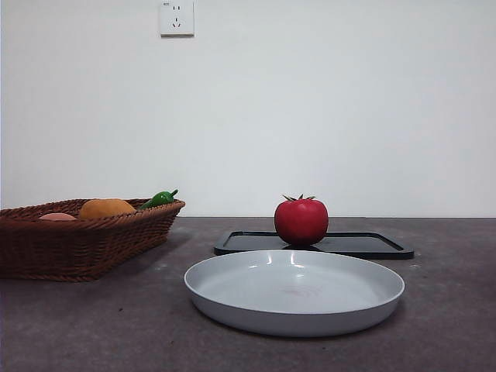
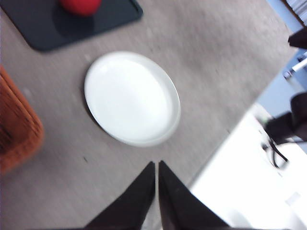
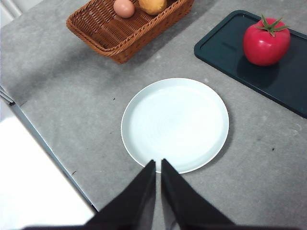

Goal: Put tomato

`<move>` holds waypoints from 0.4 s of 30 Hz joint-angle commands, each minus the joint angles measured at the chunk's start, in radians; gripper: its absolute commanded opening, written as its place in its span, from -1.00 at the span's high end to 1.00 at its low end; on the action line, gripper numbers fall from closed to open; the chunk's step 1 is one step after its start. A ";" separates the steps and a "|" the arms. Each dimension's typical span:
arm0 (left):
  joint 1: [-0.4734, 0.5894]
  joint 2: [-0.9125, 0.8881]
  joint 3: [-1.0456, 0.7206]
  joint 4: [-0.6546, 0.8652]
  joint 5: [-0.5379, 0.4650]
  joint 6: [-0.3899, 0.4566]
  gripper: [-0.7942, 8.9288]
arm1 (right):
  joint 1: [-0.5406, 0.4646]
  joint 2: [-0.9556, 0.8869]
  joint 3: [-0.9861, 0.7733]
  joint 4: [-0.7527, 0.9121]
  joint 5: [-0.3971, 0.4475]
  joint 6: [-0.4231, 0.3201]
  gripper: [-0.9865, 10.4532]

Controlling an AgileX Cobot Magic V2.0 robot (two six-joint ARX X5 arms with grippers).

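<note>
1. Sitting upright on the tray (image 1: pixel 364 245), the tomato (image 1: pixel 301 221) is glossy, round and bright red, with a small dark green stem on top; it rests near the tray's middle in the front view.
2. One tomato, one black tray, one white plate (image 1: pixel 294 291), one wicker basket (image 1: pixel 77 244) stand on the grey counter (image 1: pixel 93 325).
3. From the plate, the tomato lies at about 12 o'clock across the counter in the front view and the basket at about 10 o'clock.
4. The basket holds one orange fruit (image 1: pixel 107 208), one green pepper (image 1: pixel 159 199) and one pinkish egg (image 3: pixel 124 7).
5. The left gripper (image 2: pixel 157 165) has its jaws pressed together, holding nothing, above the counter near the plate.
6. The right gripper (image 3: pixel 158 164) also has its jaws pressed together and empty, over the plate's rim.
</note>
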 commanded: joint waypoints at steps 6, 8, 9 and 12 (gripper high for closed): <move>0.123 -0.206 -0.116 0.531 -0.085 0.005 0.82 | 0.006 0.005 0.009 0.017 -0.003 0.010 0.82; 0.161 -0.286 -0.209 0.674 -0.178 0.005 0.82 | 0.006 0.005 0.009 0.018 -0.003 0.010 0.82; 0.175 -0.320 -0.250 0.723 -0.228 0.005 0.82 | 0.006 0.005 0.009 0.017 -0.003 0.010 0.82; 0.218 -0.429 -0.386 0.846 -0.403 0.005 0.82 | 0.006 0.005 0.009 0.018 -0.003 0.010 0.82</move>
